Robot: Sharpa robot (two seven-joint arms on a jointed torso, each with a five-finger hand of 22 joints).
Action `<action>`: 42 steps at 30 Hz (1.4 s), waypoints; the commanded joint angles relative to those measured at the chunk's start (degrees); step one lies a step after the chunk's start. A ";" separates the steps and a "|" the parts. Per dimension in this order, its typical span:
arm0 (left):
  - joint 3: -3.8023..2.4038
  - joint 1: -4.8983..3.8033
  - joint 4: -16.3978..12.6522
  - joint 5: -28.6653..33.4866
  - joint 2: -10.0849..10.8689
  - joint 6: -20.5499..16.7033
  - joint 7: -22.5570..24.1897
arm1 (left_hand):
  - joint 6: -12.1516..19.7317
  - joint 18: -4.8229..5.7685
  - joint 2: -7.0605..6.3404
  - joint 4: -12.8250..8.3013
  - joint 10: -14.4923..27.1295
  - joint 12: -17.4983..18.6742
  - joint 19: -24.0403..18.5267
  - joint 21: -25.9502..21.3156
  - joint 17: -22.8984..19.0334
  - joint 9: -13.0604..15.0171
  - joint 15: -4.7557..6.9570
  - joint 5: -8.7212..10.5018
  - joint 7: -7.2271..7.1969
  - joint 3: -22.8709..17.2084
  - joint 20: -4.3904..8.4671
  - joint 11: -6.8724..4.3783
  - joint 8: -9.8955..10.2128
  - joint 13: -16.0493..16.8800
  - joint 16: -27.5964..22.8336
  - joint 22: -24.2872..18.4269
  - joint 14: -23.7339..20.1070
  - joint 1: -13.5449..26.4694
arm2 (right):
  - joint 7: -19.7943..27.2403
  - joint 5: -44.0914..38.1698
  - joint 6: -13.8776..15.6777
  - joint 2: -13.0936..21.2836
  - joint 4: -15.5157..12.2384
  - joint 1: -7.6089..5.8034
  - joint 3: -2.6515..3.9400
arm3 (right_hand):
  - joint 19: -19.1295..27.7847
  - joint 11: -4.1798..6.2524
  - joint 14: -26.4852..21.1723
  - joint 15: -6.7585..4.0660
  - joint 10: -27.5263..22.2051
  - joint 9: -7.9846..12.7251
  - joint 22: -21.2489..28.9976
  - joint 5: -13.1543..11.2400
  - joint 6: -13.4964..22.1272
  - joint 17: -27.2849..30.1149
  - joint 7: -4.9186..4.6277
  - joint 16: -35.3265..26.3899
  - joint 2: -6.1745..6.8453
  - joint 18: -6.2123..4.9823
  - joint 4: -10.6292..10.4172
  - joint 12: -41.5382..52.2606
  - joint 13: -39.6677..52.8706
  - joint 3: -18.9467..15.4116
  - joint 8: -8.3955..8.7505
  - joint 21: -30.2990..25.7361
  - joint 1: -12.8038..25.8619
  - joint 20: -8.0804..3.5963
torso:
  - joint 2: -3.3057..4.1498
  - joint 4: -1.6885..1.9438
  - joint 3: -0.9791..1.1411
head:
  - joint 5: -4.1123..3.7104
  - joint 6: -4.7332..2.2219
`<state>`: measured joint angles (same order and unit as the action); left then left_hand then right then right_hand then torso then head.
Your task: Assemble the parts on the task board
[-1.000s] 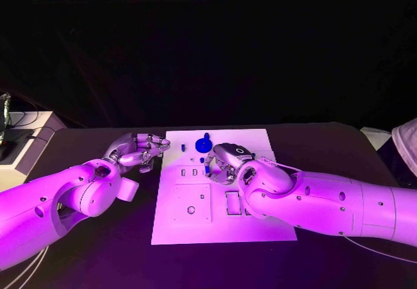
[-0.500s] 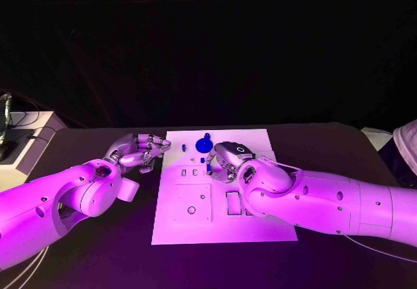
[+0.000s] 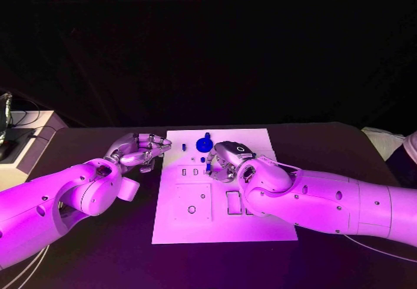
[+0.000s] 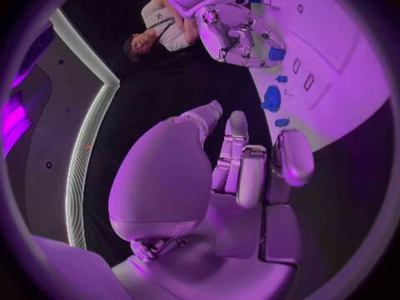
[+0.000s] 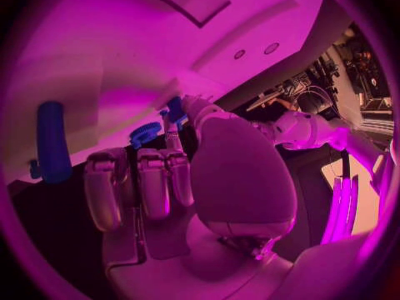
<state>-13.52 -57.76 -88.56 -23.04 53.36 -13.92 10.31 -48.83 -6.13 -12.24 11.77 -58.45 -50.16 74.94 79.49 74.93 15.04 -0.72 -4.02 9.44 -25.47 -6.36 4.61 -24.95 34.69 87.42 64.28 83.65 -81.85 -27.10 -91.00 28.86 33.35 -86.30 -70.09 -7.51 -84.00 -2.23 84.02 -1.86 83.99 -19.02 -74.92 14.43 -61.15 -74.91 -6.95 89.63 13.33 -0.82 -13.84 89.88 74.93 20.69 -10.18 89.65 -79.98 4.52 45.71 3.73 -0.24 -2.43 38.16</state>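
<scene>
Fingers of right hand (image 3: 228, 161) pinching a small blue part (image 3: 208, 170) over the task board (image 3: 261, 226), left hand (image 3: 139, 150) curled, empty.

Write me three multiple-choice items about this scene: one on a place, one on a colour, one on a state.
1. The left hand is: A beside the task board; B above its middle; C under the table.
2. The round part is: A white; B blue; C black.
3. The right hand: A lies flat; B pinches a small part; C grips the board's edge.

A: it is off the board's left edge. B: a blue disc on white. B: a blue piece sits between its fingertips.
</scene>
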 commanded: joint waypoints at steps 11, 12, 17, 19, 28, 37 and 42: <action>-0.04 0.02 0.00 -1.01 -0.08 1.19 -0.25 | 0.45 0.83 0.04 0.03 0.42 -0.25 0.34 0.25 9.63 0.09 -0.06 0.08 -0.01 -0.34 0.01 -0.05 -0.38 0.08 0.41 0.09 3.76 0.62 | 0.51 -0.51 -0.23 0.11 -0.08 0.11 -0.07 | -6.00 -1.15 5.91 1.12 6.01 0.87 -15.08 -0.55 3.63 -14.82 -1.12 0.29 1.68 0.82 -0.69 0.12 15.07 -2.69 1.67 0.35 0.69 0.57 | 0.02 0.00 0.04 | 0.08 0.09; -0.04 0.02 0.02 -1.07 -0.09 1.19 -0.28 | 0.52 0.85 0.01 0.04 0.47 -0.29 0.39 0.30 9.77 0.08 -0.07 0.09 0.01 -0.34 0.00 -0.04 -0.38 0.09 0.47 0.19 3.83 0.64 | 0.59 -0.51 0.00 0.13 -0.11 0.11 -0.07 | -6.00 -1.31 5.91 1.27 5.85 1.01 -15.08 -0.89 4.17 -14.82 -1.30 0.29 1.80 0.82 -0.88 -0.07 14.92 -3.24 1.92 0.35 0.79 0.72 | 0.02 -0.01 0.04 | 0.07 0.10; -0.04 0.02 0.08 -1.44 -0.15 1.20 -0.51 | 0.58 0.87 -0.01 0.06 0.50 -0.32 0.43 0.33 9.91 0.08 -0.08 0.09 0.02 -0.33 0.00 -0.03 -0.38 0.10 0.53 0.26 3.90 0.67 | 0.88 -0.50 1.49 0.31 -0.25 0.11 -0.07 | -6.00 -1.85 5.88 1.75 5.02 1.52 -15.08 -1.91 5.99 -14.69 -1.87 0.25 1.85 0.82 -1.48 -1.05 14.13 -5.04 2.81 0.35 0.70 1.19 | 0.00 0.00 0.04 | 0.09 0.12; -0.04 0.02 0.12 -1.68 -0.20 1.16 -0.67 | 0.69 0.89 -0.06 0.09 0.53 -0.42 0.48 0.38 10.18 0.07 -0.11 0.11 0.05 -0.31 -0.02 0.00 -0.38 0.13 0.64 0.35 4.03 0.72 | 0.99 -0.48 2.13 0.48 -0.40 0.11 -0.07 | -6.00 -1.96 5.88 1.85 4.98 1.62 -15.08 -2.06 6.31 -14.67 -1.99 0.24 1.86 0.82 -1.63 -1.10 14.09 -5.45 2.99 0.35 0.68 1.29 | -0.01 0.01 0.05 | 0.11 0.11; -0.04 0.03 0.41 -5.12 -0.72 0.05 -3.79 | 1.76 0.91 -0.21 1.62 -0.38 -3.40 0.55 0.71 12.07 0.05 -0.36 0.02 0.24 0.59 -0.27 0.21 -0.77 1.14 1.46 0.65 4.96 2.90 | 1.35 2.96 3.99 3.96 -4.18 -0.06 0.17 | -5.86 -3.30 5.93 3.07 3.68 2.84 -14.89 -7.86 9.51 -14.89 -3.39 0.31 0.98 0.75 -2.98 -2.49 12.89 -15.15 5.42 0.07 0.49 2.49 | -0.16 -0.08 0.16 | 0.51 0.02; -0.04 -0.02 0.61 -11.96 -2.00 0.99 -13.05 | 0.88 1.43 2.36 4.90 -11.63 -18.95 2.52 2.06 15.07 1.91 0.59 -0.34 -1.08 3.23 0.55 -0.83 -4.46 18.23 2.58 3.27 6.34 11.86 | 9.85 16.46 5.85 8.71 -7.44 -2.68 0.86 | -6.00 -2.60 5.98 2.57 4.55 2.44 -15.08 -4.03 6.46 -15.09 -2.54 0.37 -1.54 0.82 -2.92 -1.48 13.66 -19.32 3.80 0.35 0.45 2.20 | -1.02 -0.51 0.56 | 1.04 -0.20; -0.07 -0.63 0.56 -18.19 -3.30 4.63 -20.14 | 0.36 1.75 2.96 4.90 -14.01 -21.96 3.63 2.71 15.07 3.49 1.19 -0.43 -1.82 3.59 1.09 -1.49 -6.56 22.15 2.58 4.80 6.35 13.43 | 16.45 26.81 5.51 10.55 -6.24 -5.53 1.09 | -6.00 -1.67 5.98 1.75 5.54 1.43 -15.08 1.20 4.14 -15.09 -1.52 0.37 -3.36 0.82 -2.88 -0.39 14.61 -17.57 1.43 0.35 -0.04 1.44 | -2.12 -0.58 0.97 | 1.47 0.09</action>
<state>-13.52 -58.00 -87.90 -34.70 50.57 -12.96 -2.67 -48.45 -5.22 -9.13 16.75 -72.01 -71.86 78.22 81.93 74.91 18.29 0.00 -4.24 7.99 -22.21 -5.34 3.19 -31.16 56.48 89.81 68.91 83.94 -68.94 -18.05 -74.34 33.57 43.67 -93.03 -75.18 -6.47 -84.00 -4.44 84.03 0.17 83.99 -17.43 -74.95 15.14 -56.69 -74.91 -8.52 89.63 10.24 -0.82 -16.77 89.29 74.91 2.80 -8.46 89.65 -80.07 6.33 44.42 3.23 0.43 -1.18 38.12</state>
